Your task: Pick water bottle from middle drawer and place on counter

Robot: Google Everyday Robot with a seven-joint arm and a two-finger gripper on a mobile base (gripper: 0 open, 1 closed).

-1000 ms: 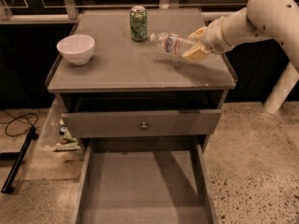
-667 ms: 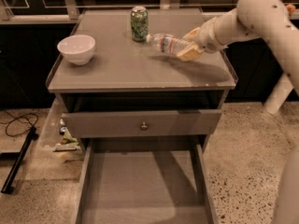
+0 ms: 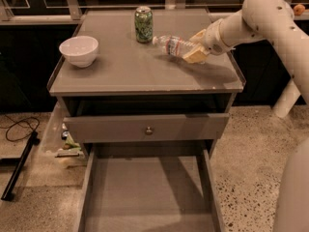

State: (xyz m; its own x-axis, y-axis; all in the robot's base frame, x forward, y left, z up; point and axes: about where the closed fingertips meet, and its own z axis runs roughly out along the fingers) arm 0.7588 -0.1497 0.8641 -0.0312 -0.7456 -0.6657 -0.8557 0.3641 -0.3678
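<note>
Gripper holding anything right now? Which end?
No. The gripper, over the right side of the grey-brown counter, is letting go of the clear ribbed plastic water bottle at its base end.

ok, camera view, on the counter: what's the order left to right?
Bowl → can → bottle → gripper, over the right side of the counter, letting go of the bottle's base end.

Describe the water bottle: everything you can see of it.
The bottle is small, clear, ribbed plastic with a white cap and a reddish-blue label band. It lies nearly flat, with its cap pointing left toward the can, over the back right part of the counter. The pincer is letting go of its base end. Whether the bottle touches the counter cannot be told.
</note>
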